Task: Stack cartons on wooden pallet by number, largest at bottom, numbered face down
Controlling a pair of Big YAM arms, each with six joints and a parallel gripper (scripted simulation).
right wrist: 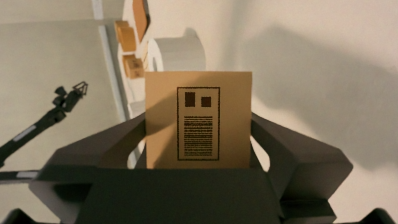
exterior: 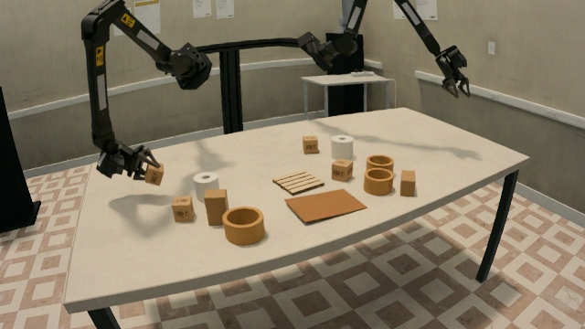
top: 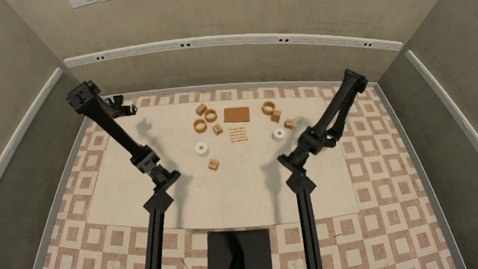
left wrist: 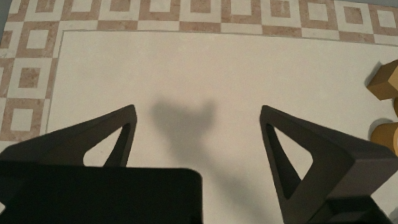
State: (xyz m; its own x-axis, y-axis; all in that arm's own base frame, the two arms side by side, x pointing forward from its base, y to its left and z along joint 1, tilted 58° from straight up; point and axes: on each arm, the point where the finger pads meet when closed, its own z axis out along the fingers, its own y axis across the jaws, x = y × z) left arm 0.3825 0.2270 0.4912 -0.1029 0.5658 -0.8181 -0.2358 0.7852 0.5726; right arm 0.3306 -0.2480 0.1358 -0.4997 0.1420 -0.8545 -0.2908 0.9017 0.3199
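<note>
left claw (top: 134, 109) (exterior: 459, 90) (left wrist: 198, 107): released, spread wide over table's end, nothing in it.
plain block (top: 201, 109) (exterior: 408, 183) (left wrist: 384, 85): beside the two tan rings, a decoy by the look of it.
near-pallet carton (top: 217, 129) (exterior: 342, 170): on table, between rings and pallet.
left white roll (top: 202, 152) (exterior: 342, 150): upright, could get in the way of a low reach.
outlying carton (top: 213, 164) (exterior: 310, 144): on table, apart from the rest.
pallet (top: 238, 134) (exterior: 298, 182): bare. Column 0 of 4, all stacking left.
brown sheet (top: 237, 114) (exterior: 325, 206): flat beside pallet, keep it off the column.
tall block (top: 276, 116) (exterior: 216, 206): by the third ring (top: 268, 113) (exterior: 243, 234), tight for fingers.
right white roll (top: 278, 137) (exterior: 206, 188) (right wrist: 182, 54): near that block.
right-side carton (top: 289, 123) (exterior: 183, 209): on table.
right claw (top: 331, 142) (exterior: 151, 171) (right wrist: 198, 120): clenched on the held carton (exterior: 154, 174) (right wrist: 198, 135), tilted in the air, probably a number check. Printed label faces wrist cam; can't read any number, so order unknown from here.
</note>
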